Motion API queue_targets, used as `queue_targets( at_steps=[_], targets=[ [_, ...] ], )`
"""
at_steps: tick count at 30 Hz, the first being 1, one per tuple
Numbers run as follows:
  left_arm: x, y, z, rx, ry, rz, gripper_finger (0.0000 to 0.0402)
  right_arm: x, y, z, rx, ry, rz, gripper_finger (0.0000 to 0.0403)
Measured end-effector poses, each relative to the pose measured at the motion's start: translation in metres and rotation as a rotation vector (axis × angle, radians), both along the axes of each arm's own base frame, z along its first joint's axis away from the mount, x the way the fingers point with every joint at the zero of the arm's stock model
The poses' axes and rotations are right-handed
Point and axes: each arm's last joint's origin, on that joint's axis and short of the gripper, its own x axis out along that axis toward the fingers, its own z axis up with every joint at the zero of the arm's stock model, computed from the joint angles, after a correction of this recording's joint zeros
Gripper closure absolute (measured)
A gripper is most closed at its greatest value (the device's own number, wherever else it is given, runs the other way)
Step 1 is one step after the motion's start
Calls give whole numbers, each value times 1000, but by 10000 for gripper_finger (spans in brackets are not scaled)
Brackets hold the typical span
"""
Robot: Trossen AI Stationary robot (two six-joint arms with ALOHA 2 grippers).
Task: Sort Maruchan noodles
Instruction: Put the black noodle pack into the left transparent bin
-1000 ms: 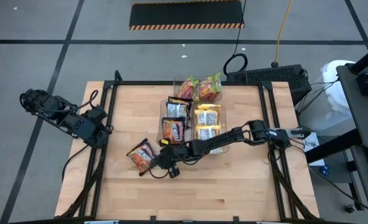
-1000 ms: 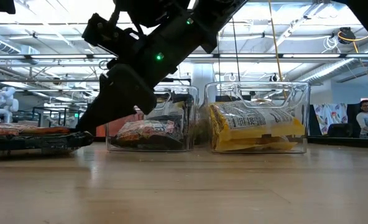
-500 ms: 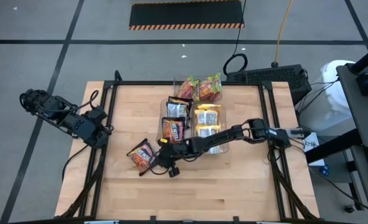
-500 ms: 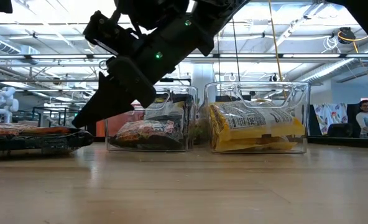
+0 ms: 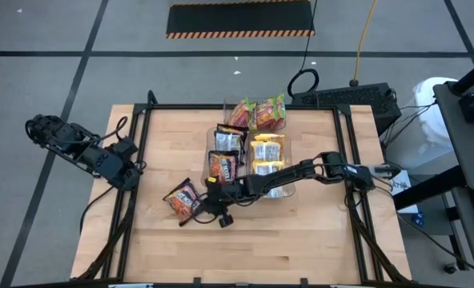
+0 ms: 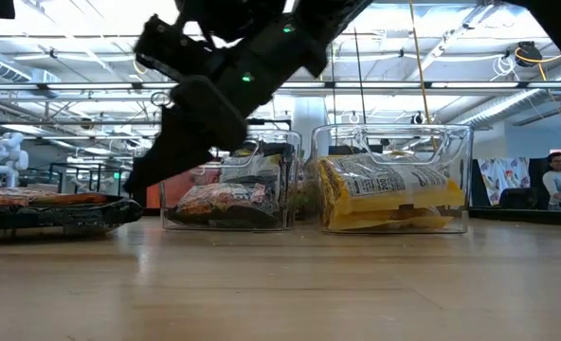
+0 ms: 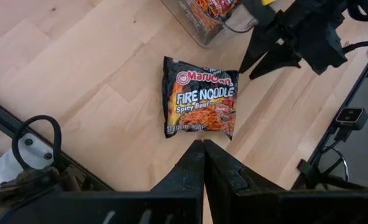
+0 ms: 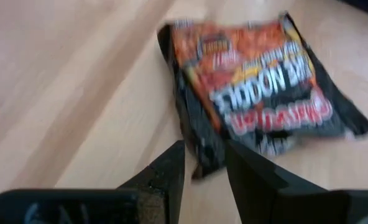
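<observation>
One dark brown and orange Maruchan noodle packet [image 5: 182,200] [image 7: 201,98] lies flat on the wooden table, printed face up, left of the bins. My right gripper [image 5: 202,200] [image 8: 206,171] is open, low by the packet's right end [image 8: 199,158], one finger to each side of a corner. I cannot tell whether it touches the packet. In the low view it [image 6: 134,182] slants down beside the packet [image 6: 44,201]. My left gripper [image 5: 134,172] [image 7: 202,152] waits shut and empty over the table's left edge.
Clear bins stand mid-table: one with dark packets [image 5: 226,156] [image 6: 228,194], one with yellow packets [image 5: 267,158] [image 6: 394,194], and one with pink-green packets [image 5: 259,112] at the far side. Bare wood lies along the near edge [image 5: 245,256].
My right gripper has tipped a little over the loose packet's right end, its fingertips shifting slightly. It has stayed open. The packet has kept its place on the table.
</observation>
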Motion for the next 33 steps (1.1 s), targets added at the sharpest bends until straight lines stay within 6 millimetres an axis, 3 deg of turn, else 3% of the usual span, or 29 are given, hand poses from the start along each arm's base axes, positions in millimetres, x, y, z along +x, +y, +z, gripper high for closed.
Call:
queue_targets(
  at_steps=[4, 10, 19, 26, 33],
  targets=[
    [0, 0, 0, 0, -1, 0, 396, -6, 13, 11, -59, -4, -37, 291],
    [0, 0, 0, 0, -2, -5, 396, -16, 32, 33, 47, -7, -142, 291],
    [2, -1, 1, 2, -22, -31, 396, -29, 90, 45, 76, -72, -12, 291],
    [2, -1, 1, 13, -24, -52, 396, -24, 100, 32, 159, -88, 9, 291],
    [2, -1, 1, 33, -23, -109, 396, -10, 100, -7, 198, -131, -114, 291]
  ],
)
